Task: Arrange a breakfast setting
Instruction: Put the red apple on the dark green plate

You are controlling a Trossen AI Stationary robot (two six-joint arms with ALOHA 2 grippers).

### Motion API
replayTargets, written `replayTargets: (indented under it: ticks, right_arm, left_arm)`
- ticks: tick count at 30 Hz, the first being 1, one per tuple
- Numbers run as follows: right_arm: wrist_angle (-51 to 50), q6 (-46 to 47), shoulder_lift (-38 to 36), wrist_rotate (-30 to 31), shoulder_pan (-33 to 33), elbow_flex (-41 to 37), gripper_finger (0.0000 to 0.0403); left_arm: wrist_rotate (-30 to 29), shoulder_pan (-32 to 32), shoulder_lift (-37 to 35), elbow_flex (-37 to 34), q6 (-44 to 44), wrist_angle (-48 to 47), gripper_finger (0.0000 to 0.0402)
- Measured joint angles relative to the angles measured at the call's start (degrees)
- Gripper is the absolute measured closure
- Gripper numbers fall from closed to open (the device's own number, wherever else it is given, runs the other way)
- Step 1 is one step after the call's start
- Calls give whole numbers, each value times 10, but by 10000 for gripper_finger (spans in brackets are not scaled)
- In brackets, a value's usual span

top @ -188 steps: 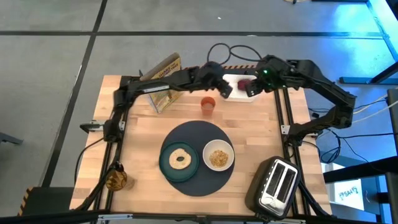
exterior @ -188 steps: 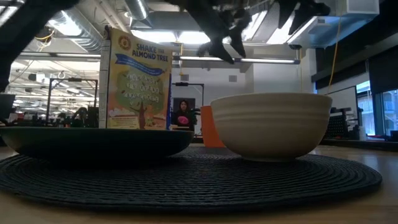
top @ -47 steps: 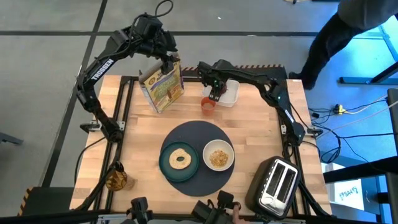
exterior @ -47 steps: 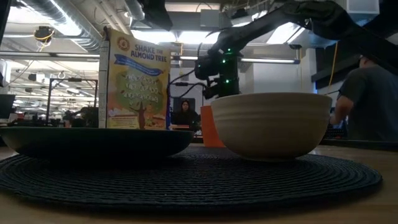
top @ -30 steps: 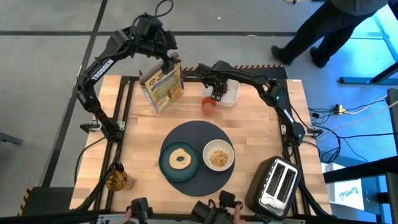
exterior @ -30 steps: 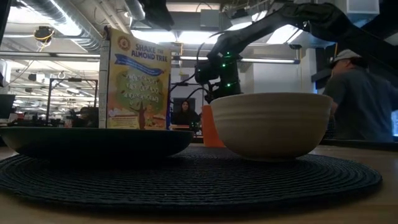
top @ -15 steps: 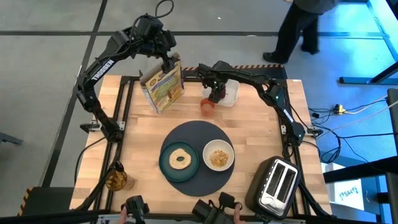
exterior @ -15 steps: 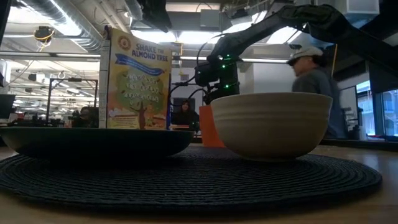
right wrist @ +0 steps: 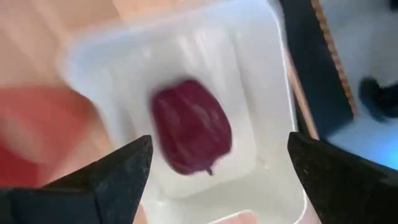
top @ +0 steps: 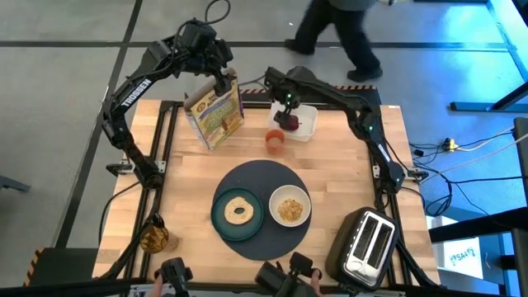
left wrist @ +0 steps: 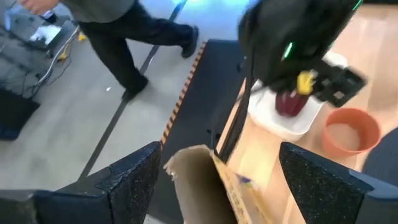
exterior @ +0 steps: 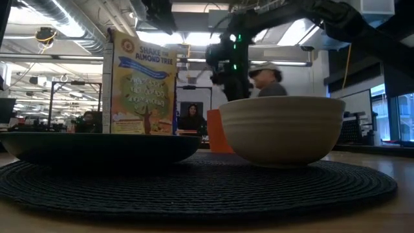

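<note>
Right gripper point(top: 289, 111): fingers apart, above the fruit point(right wrist: 190, 126) in the white tray point(top: 306, 125).
Left gripper point(top: 221, 76): fingers apart, over the cereal box point(top: 215, 112).
Cup point(top: 275, 139): beside the tray.
Plate point(top: 223, 216), bowl point(top: 289, 205): on the mat point(top: 260, 177).

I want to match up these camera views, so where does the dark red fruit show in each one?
High view: dark red fruit in the white tray, far table edge, under the right gripper.
Low view: not visible.
Left wrist view: fruit in tray.
Right wrist view: centre.
Shared landmark: small orange cup beside the tray.
</note>
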Motion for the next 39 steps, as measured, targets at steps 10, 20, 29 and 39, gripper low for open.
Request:
replayTargets:
  ticks: [10,20,29,39]
  right_arm:
    - [-18,45,-23,-159,41,29,106]
    - [8,58,-21,-74,91,25,149]
    - [-21,73,-26,-96,71,25,150]
    - [-26,226,-24,-57,-14,25,150]
  left_arm:
    - [-32,1,-37,-1,27,-41,100]
    - [59,19,-53,-1,26,-54,104]
    - [52,20,-65,-1,25,-58,104]
    - [43,39,-93,0,24,-66,104]
